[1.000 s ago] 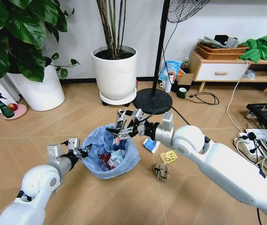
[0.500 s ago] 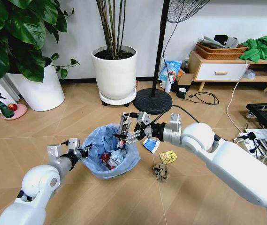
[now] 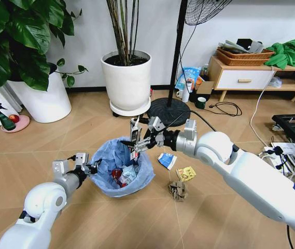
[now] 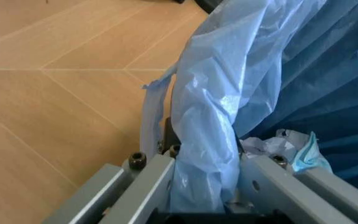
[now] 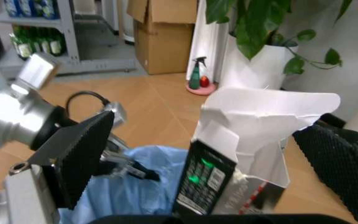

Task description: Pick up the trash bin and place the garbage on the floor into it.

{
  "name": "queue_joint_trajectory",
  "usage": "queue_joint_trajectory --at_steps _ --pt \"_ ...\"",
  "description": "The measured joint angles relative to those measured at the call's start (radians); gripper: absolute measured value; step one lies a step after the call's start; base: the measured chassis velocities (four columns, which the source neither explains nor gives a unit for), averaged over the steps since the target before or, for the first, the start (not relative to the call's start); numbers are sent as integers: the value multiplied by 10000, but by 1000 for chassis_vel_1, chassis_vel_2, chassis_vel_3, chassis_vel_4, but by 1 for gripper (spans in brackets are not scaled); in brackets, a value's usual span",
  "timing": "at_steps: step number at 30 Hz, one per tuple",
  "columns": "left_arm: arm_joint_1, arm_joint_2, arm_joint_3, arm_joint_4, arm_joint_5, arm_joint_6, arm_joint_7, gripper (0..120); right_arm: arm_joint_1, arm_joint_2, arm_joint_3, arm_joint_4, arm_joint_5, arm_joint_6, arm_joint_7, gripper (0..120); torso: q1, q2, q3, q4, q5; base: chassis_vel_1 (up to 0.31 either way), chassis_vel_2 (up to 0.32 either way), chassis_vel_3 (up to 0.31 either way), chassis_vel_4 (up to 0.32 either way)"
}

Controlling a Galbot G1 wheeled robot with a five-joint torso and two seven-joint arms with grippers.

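Note:
The trash bin, black with a crinkly light blue bag, stands on the wooden floor. My left gripper is shut on its left rim. A red can and white paper lie inside. Above the bin's far rim my right gripper is open, its fingers spread. The black-white carton stands upright between them, with a gap on one side. A blue-white packet, a yellow wrapper and a brown wad lie on the floor right of the bin.
A fan's round black base and pole stand just behind the bin. Two white plant pots line the back wall. A low cabinet is at the back right, and cables trail along the right.
My right gripper has barely moved over the bin's far rim and its fingers are still spread around the carton. The left arm and the bin have not moved.

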State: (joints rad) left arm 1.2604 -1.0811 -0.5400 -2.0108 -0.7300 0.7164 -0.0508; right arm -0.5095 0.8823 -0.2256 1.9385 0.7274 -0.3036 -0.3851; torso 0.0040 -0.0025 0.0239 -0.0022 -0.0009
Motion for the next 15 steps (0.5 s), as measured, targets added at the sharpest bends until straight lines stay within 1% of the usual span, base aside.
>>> queue_joint_trajectory --at_steps 6,15 --pt "13 -11 -56 -4 9 -10 0 0 128 227 -402 86 347 -10 208 100 0 0 0 0 0 0 0 0 0" --pt "3 -19 -57 19 11 -25 0 0 28 252 -445 120 392 49 217 100 0 0 0 -1 0 0 0 0 0"
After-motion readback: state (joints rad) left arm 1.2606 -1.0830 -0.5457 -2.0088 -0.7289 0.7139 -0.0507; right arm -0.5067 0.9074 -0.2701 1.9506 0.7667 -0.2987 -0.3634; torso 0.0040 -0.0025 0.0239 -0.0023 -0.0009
